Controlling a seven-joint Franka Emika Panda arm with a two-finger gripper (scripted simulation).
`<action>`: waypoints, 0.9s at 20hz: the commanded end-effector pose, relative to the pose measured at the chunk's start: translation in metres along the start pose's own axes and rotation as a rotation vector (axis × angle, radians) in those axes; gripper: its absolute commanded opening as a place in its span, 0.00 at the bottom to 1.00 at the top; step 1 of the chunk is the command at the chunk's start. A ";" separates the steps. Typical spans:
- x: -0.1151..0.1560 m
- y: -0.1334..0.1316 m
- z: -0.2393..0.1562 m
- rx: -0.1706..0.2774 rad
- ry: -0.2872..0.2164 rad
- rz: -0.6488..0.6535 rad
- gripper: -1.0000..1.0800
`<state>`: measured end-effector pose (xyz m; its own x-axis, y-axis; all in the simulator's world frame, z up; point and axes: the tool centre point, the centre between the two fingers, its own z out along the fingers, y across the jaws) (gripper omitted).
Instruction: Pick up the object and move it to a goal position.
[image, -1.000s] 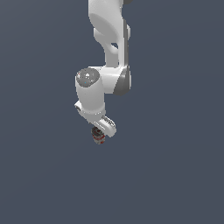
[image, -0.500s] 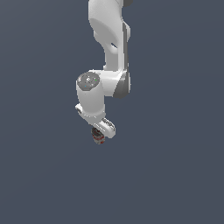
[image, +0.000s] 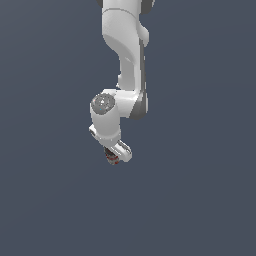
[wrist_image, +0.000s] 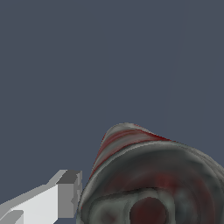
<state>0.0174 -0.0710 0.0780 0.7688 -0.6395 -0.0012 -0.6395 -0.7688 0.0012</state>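
Note:
The object (image: 112, 159) is a small dark can with red and white marks, standing on the ground at the tip of the white arm. My gripper (image: 115, 157) is shut on it, and the white fingers cover only the top of it in the exterior view. In the wrist view the object (wrist_image: 148, 175) fills the lower right, its grey-ringed round end facing the camera. One white finger (wrist_image: 52, 201) with a grey pad lies against its side. The other finger is hidden behind the can.
The white arm (image: 125, 60) comes down from the top of the exterior view. Around it there is only a plain dark grey-blue background, with no other object or marker in view.
The arm's wrist joint has sunk a little, and the gripper has moved slightly downward to the can, which has stayed in place. The gripper was above the can before and is now around it.

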 end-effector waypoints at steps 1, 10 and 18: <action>0.001 -0.001 0.001 0.001 0.001 0.000 0.00; 0.001 -0.001 0.001 0.001 0.001 0.000 0.00; 0.010 0.018 -0.014 0.001 0.000 -0.001 0.00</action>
<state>0.0140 -0.0829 0.0850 0.7704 -0.6375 -0.0053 -0.6375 -0.7705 0.0024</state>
